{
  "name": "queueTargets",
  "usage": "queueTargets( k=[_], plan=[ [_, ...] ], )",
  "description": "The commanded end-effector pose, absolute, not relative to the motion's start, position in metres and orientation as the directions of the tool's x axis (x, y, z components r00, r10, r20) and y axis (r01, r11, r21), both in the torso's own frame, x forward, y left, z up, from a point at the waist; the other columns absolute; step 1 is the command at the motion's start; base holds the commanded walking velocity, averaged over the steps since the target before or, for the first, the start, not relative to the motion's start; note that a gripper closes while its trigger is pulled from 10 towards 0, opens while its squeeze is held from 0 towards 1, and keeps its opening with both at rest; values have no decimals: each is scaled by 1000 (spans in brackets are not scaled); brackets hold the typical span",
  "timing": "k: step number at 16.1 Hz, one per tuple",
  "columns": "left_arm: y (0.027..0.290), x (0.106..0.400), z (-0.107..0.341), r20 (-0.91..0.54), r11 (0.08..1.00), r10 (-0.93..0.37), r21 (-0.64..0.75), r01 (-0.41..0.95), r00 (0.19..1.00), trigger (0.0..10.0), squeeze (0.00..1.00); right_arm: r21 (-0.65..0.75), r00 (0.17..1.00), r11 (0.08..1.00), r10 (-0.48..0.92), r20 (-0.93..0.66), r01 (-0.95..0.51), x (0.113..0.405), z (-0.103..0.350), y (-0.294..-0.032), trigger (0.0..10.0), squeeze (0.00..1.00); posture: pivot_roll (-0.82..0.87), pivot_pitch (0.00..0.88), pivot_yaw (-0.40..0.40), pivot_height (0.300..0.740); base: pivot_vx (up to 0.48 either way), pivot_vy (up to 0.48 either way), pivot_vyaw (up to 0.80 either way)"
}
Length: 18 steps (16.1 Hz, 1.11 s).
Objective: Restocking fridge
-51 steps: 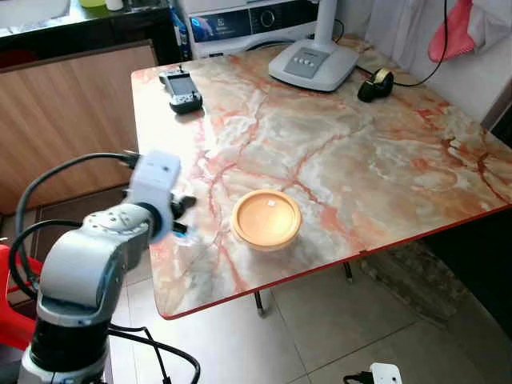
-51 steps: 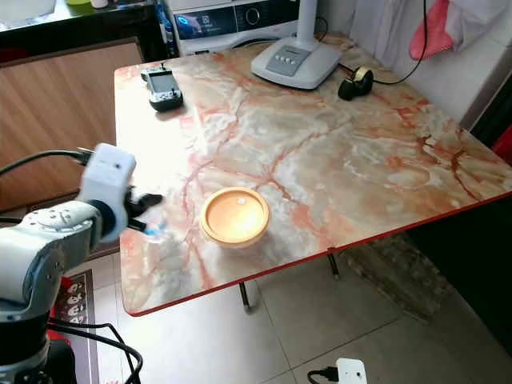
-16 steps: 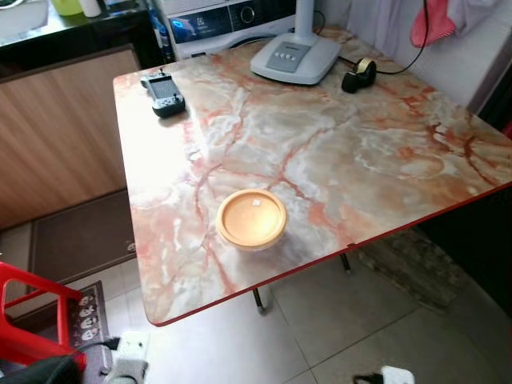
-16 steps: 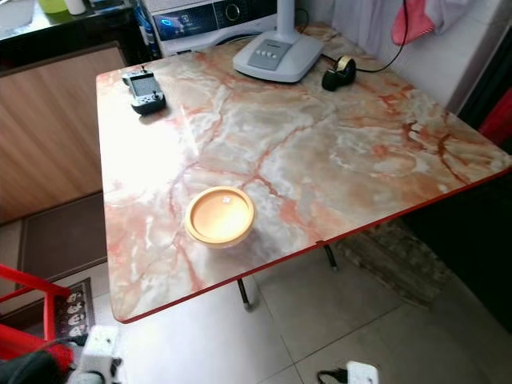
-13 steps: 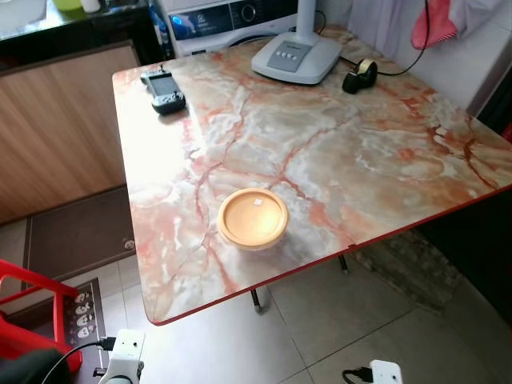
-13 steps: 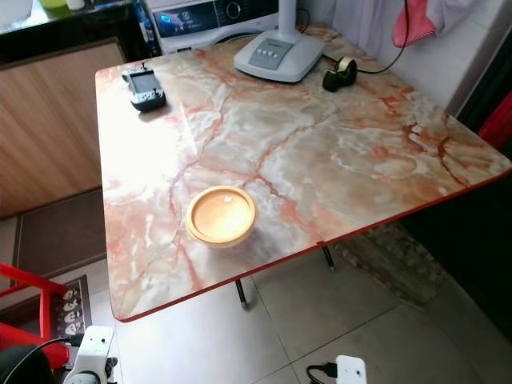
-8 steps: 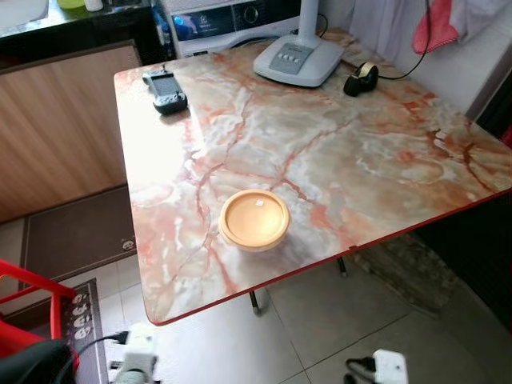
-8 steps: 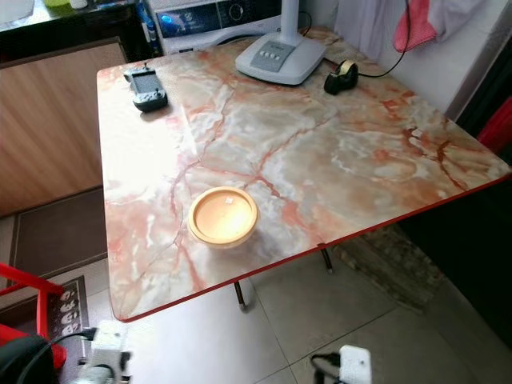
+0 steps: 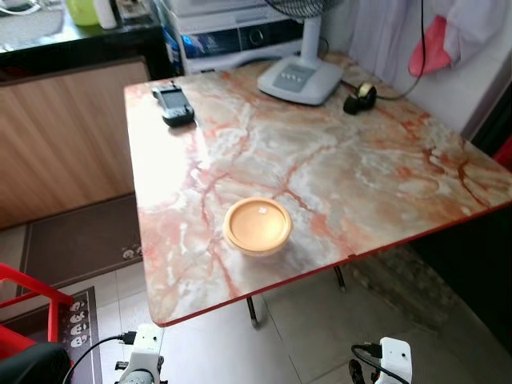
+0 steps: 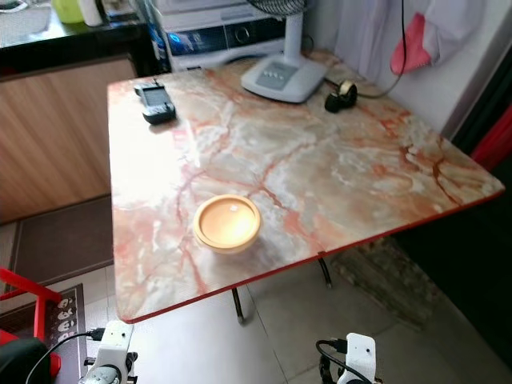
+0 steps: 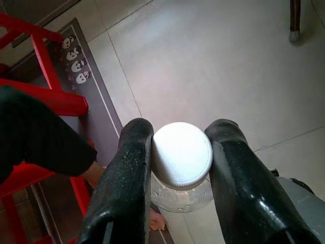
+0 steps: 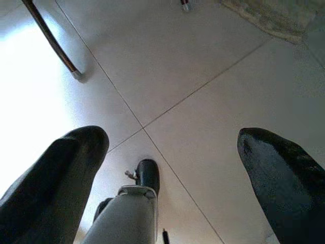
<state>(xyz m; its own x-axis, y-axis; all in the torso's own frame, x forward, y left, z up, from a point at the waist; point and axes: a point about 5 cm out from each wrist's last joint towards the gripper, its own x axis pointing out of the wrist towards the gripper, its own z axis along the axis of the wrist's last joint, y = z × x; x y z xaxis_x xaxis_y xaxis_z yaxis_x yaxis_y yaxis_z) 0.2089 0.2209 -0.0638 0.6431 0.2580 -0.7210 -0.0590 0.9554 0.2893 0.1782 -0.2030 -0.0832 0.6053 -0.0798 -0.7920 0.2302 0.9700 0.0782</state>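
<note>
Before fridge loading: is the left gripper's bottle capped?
Capped: a white cap sits on the bottle between the left gripper's fingers.

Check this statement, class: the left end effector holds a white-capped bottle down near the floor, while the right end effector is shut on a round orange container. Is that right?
Not quite. The right end effector is open and empty above the tiled floor, as the right wrist view shows. The round orange container sits on the marble table. The left end effector does hold the white-capped bottle.

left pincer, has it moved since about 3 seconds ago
Yes. It was raised at the marble table's left edge beside the orange bowl; now the left pincer hangs low over the floor, gripping a white-capped bottle.
</note>
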Motion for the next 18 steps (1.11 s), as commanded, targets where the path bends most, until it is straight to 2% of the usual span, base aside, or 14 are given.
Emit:
queueTargets(
  k=[1, 16, 18],
  plan=[
    [223, 199, -69, -745, 952, 269, 302, -51, 611, 10000, 0, 79, 591, 967, -81, -803, 241, 176, -85, -202, 10000, 0, 50, 0, -21, 740, 0, 0, 0],
    [220, 204, -68, -743, 954, 275, 291, -76, 610, 10000, 0, 100, 592, 961, -75, -802, 258, 180, -82, -206, 10000, 0, 79, 15, -38, 740, 0, 0, 0],
    [219, 203, -68, -744, 954, 277, 289, -81, 608, 10000, 0, 99, 590, 961, -75, -804, 257, 181, -82, -206, 10000, 0, 81, 15, -41, 740, -263, 0, 0]
  ],
)
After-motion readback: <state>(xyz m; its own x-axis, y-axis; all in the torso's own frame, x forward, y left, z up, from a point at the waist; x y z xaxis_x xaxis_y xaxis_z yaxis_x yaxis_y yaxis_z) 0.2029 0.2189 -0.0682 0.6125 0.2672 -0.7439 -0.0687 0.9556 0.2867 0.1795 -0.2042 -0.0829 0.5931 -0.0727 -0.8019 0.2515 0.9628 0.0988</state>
